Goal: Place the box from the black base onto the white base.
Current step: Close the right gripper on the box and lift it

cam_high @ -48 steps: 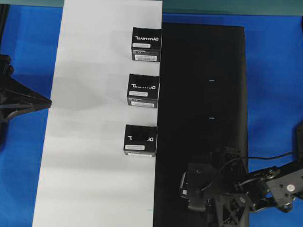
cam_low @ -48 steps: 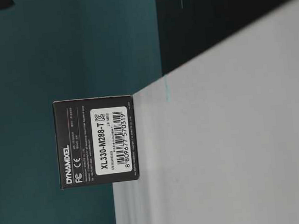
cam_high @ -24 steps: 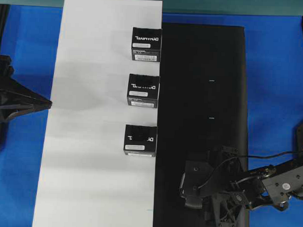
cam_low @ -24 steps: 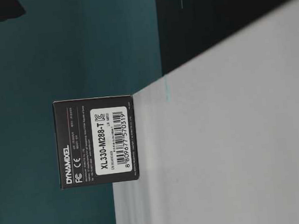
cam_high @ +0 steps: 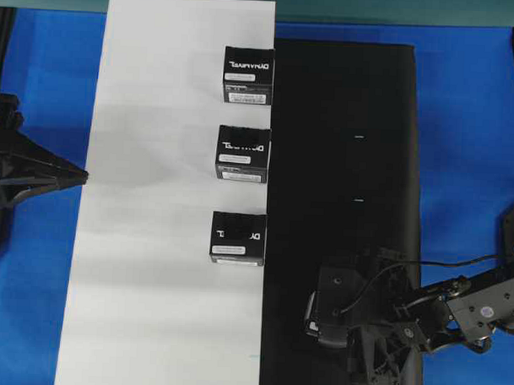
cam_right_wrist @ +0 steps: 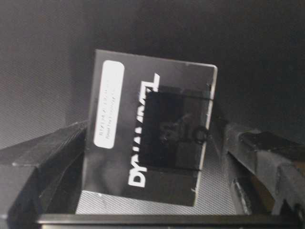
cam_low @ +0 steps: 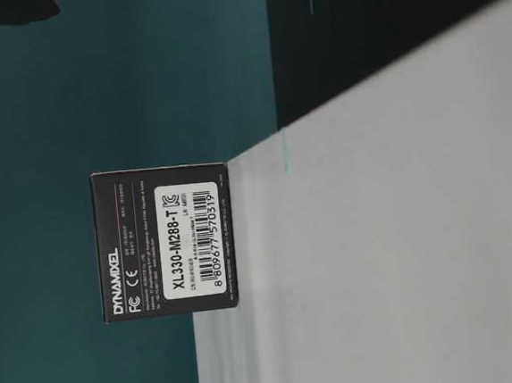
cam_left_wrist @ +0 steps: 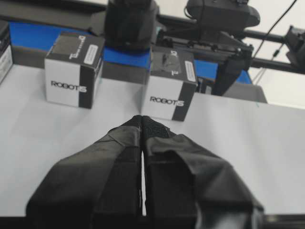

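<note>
Black on black makes this hard to read from above, so I lean on the right wrist view: the box (cam_right_wrist: 150, 136) lies on the black base (cam_high: 342, 162), lettering up, sitting between the two fingers of my right gripper (cam_right_wrist: 147, 191). The jaws stand wide, one finger to each side of the box, and I see a gap on the right side at least; I judge nothing is clamped yet. They straddle it this way so that closing will catch its two long sides squarely. In the overhead view the right gripper (cam_high: 332, 326) hangs over the near end of the black base, close to the seam with the white base (cam_high: 152, 282), which keeps the carry short.

Three like boxes (cam_high: 244, 152) stand in a column on the white base, tight along its edge with the black base. I take it the free spot below the lowest one is where this fourth belongs.

My left gripper (cam_left_wrist: 143, 125) has its jaws pressed together, holding nothing. It is parked at the outer edge of the white base, pointing at the row and out of the way.
</note>
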